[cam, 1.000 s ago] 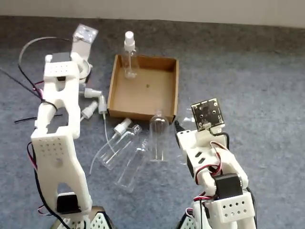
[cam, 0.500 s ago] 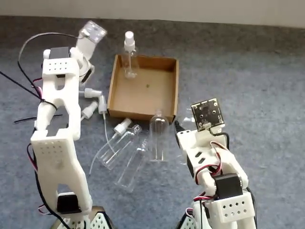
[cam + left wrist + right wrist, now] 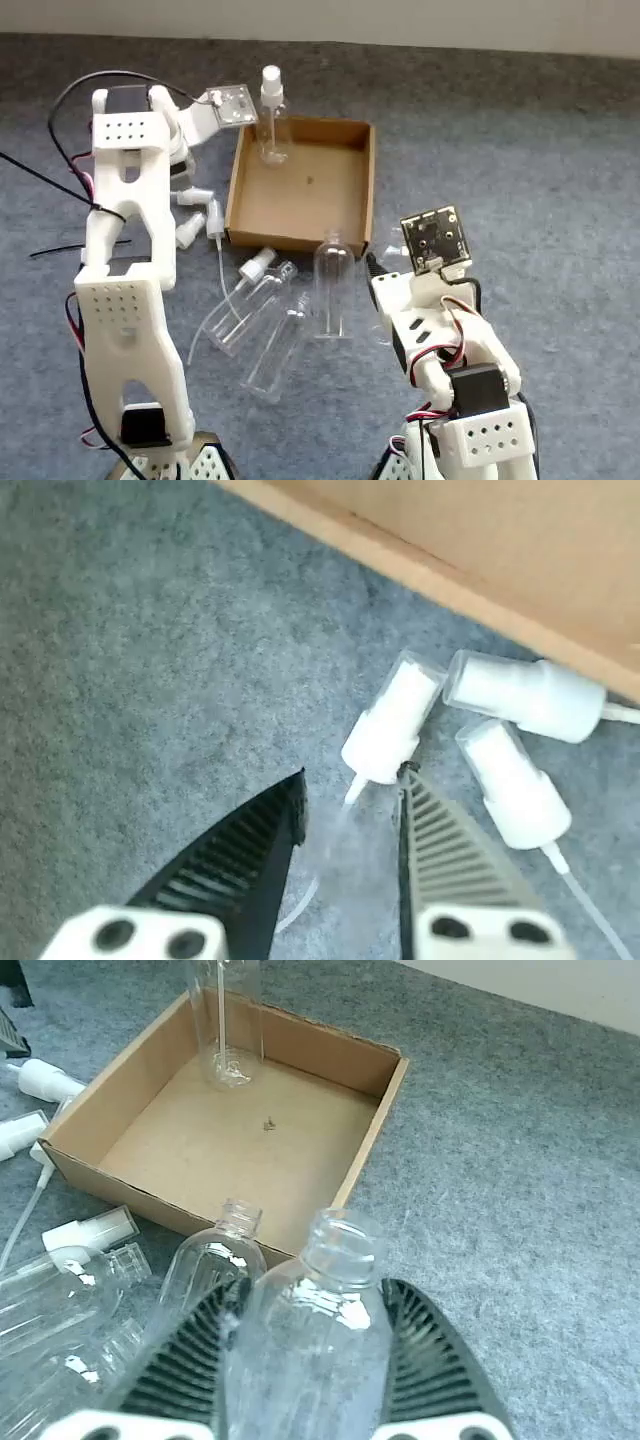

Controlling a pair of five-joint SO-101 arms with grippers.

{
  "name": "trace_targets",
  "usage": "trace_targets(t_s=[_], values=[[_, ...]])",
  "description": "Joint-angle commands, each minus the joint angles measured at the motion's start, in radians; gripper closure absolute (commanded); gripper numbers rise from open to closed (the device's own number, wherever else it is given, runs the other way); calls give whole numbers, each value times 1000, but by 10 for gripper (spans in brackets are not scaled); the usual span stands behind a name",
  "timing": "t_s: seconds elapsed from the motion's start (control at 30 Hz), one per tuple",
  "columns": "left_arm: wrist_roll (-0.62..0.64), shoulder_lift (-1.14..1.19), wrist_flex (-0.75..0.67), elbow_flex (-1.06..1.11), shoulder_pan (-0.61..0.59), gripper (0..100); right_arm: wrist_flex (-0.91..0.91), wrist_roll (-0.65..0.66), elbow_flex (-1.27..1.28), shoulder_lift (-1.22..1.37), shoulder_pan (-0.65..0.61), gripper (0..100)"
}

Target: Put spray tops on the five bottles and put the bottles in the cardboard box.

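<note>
A shallow square box of brown cardboard (image 3: 320, 200) is set on the grey, napped fabric surface (image 3: 520, 150). In one of its far corners a clear cylindrical plastic bottle capped with a white spray top (image 3: 271, 115) is stood upright. The right tool (image 3: 315, 1305) is clamped on a clear, round-shouldered, uncapped plastic bottle (image 3: 338, 1250), which is held upright just outside the box's near wall. The left tool (image 3: 350, 795), with ridged black fingers, is spread apart above the surface beside the box's outer wall. Three loose white plastic spray tops (image 3: 390, 730) are clustered there, and the narrow end of one is seen between the fingertips. Other clear bottles (image 3: 250, 300) are laid on their sides near the held one
</note>
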Motion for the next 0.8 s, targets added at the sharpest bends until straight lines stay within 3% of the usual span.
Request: trace_targets(t_s=[0.0, 0.53, 0.77], values=[[-31, 2, 12, -10, 56, 848, -21, -5, -8, -16, -8, 994], [-31, 160, -87, -12, 44, 854, -21, -5, -8, -16, -8, 994], [-23, 154, -83, -12, 39, 951, -19, -5, -8, -16, -8, 994]])
